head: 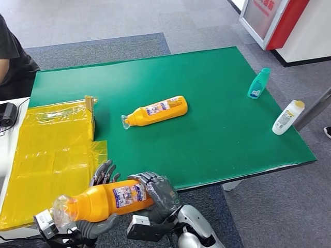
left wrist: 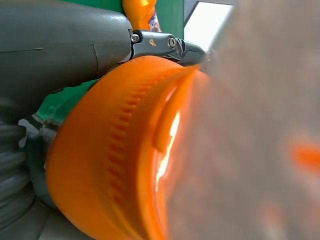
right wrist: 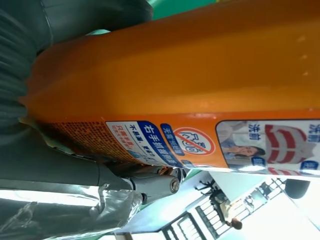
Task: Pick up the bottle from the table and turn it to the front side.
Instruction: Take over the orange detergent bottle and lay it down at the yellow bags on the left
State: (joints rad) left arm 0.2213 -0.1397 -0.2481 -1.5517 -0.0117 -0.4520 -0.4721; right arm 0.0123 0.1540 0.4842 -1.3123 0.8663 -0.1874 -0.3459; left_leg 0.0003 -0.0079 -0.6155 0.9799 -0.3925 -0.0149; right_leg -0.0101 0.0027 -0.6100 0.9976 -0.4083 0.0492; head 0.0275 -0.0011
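We held the orange bottle (head: 103,200) sideways, off the green tabletop (head: 219,129) near its front edge, left robot hand (head: 102,175) open at its cap end and right robot hand (head: 160,194) wrapped round its smooth, likely slippery, stiff body, best gripped mid-label.

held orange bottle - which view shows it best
The head view: the held orange bottle shows whole, lying sideways between the left robot hand at its clear cap end and the right robot hand at its base. The left wrist view gives a blurred close-up of its neck; the right wrist view gives its side and label.
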